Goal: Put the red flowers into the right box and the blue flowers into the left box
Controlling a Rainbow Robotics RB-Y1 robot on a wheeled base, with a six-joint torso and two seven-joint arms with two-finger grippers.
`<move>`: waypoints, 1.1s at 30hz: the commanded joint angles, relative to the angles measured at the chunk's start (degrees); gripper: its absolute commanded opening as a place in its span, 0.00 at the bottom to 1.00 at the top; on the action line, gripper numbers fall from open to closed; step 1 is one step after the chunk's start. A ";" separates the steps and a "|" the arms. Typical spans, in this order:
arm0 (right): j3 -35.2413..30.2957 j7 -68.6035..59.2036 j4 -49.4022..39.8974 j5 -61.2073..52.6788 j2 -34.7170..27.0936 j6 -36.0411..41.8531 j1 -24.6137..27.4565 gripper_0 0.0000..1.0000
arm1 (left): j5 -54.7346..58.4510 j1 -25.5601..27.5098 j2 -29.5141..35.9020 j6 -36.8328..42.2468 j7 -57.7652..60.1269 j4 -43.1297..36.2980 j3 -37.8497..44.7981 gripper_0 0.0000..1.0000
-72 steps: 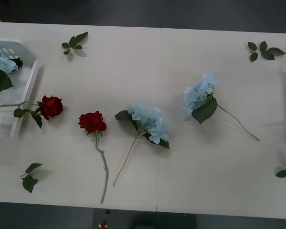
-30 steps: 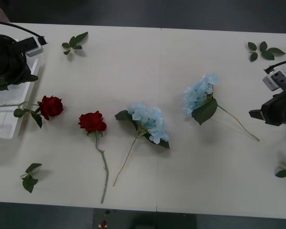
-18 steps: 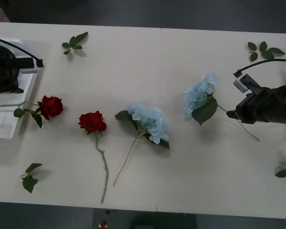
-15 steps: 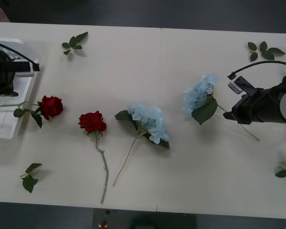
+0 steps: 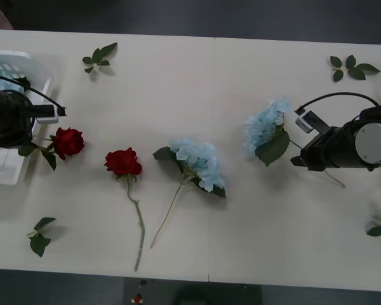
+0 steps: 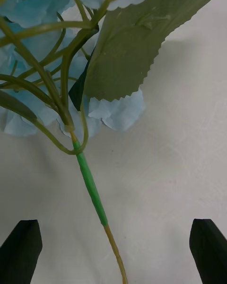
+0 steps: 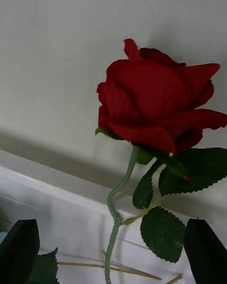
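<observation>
Both arms have swung in, right gripper (image 6: 113, 251) wide astride a blue flower's (image 5: 265, 127) light, thin stem, left gripper (image 7: 111, 253) wide around a rose (image 7: 156, 99) stem

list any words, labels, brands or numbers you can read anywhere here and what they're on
None: no readable text, label, brand or number on anything.
The white basket, the red roses, the blue hydrangeas and the table are all unmarked.
The left gripper and the right gripper, both open, bear no lettering either.
</observation>
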 commanded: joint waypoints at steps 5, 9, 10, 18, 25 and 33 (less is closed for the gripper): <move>2.76 2.32 2.84 0.55 0.43 -0.95 -4.00 0.77 | -0.28 -0.84 0.17 -5.61 -1.29 1.75 -5.17 0.88; 3.55 2.06 3.19 0.73 0.61 -0.95 -4.44 0.13 | -0.37 -0.76 -0.97 -7.54 -1.11 3.94 -6.32 0.87; 3.55 1.97 3.19 0.82 0.61 -0.95 -4.53 0.05 | -0.46 -0.84 -1.50 -7.54 -1.11 4.47 -6.32 0.87; 3.55 1.88 3.19 0.82 0.61 -0.95 -4.62 0.00 | -1.95 -1.37 -4.75 -7.98 -0.41 5.79 -6.32 0.87; 2.84 1.53 3.19 0.55 0.61 -0.95 -4.62 0.00 | -2.65 -2.43 -7.30 -8.51 0.47 9.39 -6.32 0.87; -2.25 1.44 0.47 -6.13 -0.10 1.43 -4.70 0.00 | -3.27 -2.51 -8.97 -10.80 0.47 12.73 -6.32 0.84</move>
